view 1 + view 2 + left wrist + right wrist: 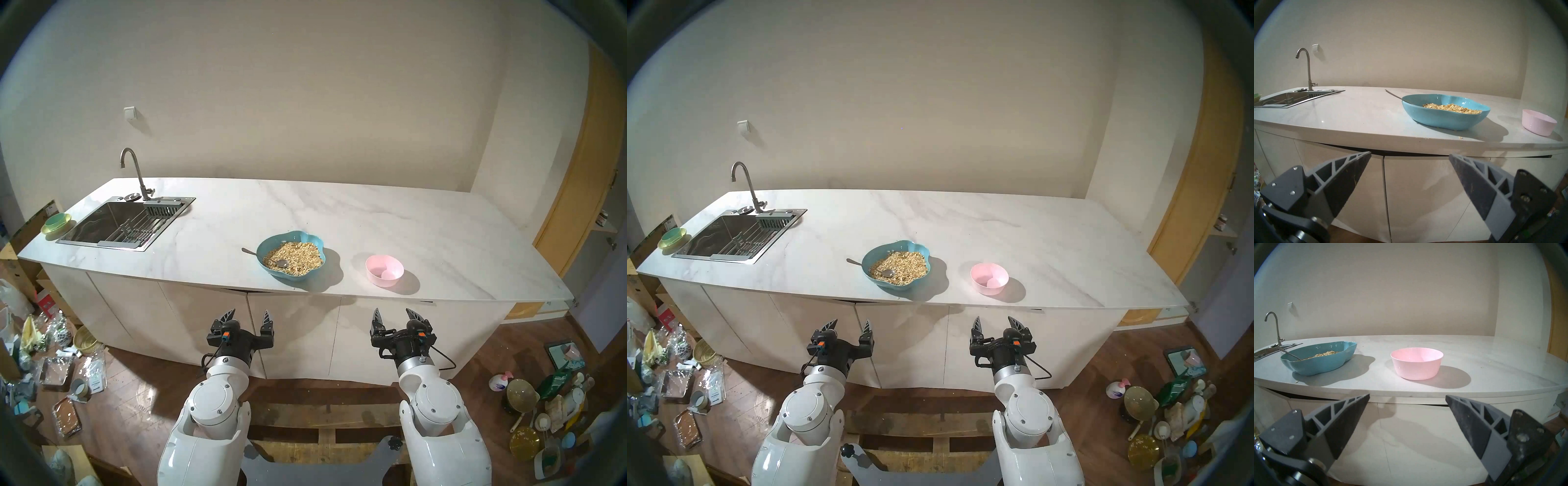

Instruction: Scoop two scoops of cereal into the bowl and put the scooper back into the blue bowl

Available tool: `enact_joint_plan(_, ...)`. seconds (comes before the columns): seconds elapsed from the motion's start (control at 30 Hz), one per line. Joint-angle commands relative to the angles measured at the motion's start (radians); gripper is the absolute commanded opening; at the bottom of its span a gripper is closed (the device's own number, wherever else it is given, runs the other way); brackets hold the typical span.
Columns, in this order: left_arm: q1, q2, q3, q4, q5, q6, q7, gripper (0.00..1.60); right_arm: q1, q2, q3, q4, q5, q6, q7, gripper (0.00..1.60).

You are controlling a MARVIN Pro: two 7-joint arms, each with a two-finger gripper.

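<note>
- Left gripper (248, 316): jaws wide apart, nothing between them. Hangs in front of the cabinet face, short of the counter edge and about level with the top or slightly above it, pointing roughly level at the counter.
- Right gripper (394, 315): same pose, jaws wide apart, holding nothing, beside the left one and level with it.
- Counter (424, 224): white marble top, just ahead of both sets of fingertips.
- Blue bowl (320, 259): ahead of the left gripper, a bit toward the right one, near the counter's front edge. Wavy rim.
- Cereal (298, 255): heaped in the blue bowl, fills most of it. A few stray flakes on the counter by the bowl's front.
- Spoon (263, 256): head lies on the cereal on the bowl's left side; handle leans on the rim and sticks out over the counter to the left, away from the right gripper. Neither gripper touches it.
- Pink bowl (384, 270): straight ahead of the right gripper, right of the blue bowl, apart from it. No cereal visible inside.
- Sink (112, 222) with tap (135, 171): far left of the left gripper, at the counter's left end.
- Green bowl (56, 222): on a yellow plate, left of the sink, furthest out.
</note>
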Motion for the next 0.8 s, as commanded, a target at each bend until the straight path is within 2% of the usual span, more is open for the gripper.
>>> enact_joint_plan(0.0, -0.004, 0.001, 0.001, -0.023, -0.001, -0.004, -0.003, 1.60, 0.002, -0.001, 0.000, -0.021, 0.001, -0.002, 0.000, 1.60)
enact_joint_plan(0.13, -0.006, -0.001, -0.001, -0.045, -0.001, -0.017, 0.002, 1.60, 0.002, -0.001, 0.000, -0.021, 0.001, -0.002, 0.000, 1.60)
enact_joint_plan(0.27, -0.018, -0.016, -0.024, -0.085, -0.080, 0.005, -0.030, 1.60, 0.003, -0.001, 0.000, -0.020, 0.001, -0.003, 0.000, 1.60)
enact_joint_plan(0.33, -0.032, -0.032, -0.048, -0.097, -0.162, 0.027, -0.058, 1.60, 0.003, -0.001, 0.000, -0.019, 0.000, -0.003, 0.001, 1.60)
enact_joint_plan(0.4, -0.047, -0.042, -0.068, -0.100, -0.210, 0.045, -0.073, 1.60, 0.003, -0.001, 0.000, -0.019, 0.000, -0.003, 0.001, 1.60)
enact_joint_plan(0.47, -0.066, -0.045, -0.091, -0.098, -0.301, 0.080, -0.088, 1.60, 0.003, -0.001, 0.000, -0.019, 0.000, -0.003, 0.001, 1.60)
enact_joint_plan(0.5, -0.066, -0.045, -0.091, -0.098, -0.301, 0.080, -0.088, 1.60, 0.003, -0.001, 0.000, -0.019, 0.000, -0.003, 0.001, 1.60)
enact_joint_plan(0.63, -0.110, -0.051, -0.137, -0.084, -0.495, 0.166, -0.098, 1.60, 0.003, -0.001, 0.000, -0.019, 0.000, -0.003, 0.001, 1.60)
enact_joint_plan(0.77, -0.154, -0.049, -0.171, -0.065, -0.612, 0.244, -0.101, 1.60, 0.003, -0.001, 0.000, -0.019, 0.000, -0.003, 0.001, 1.60)
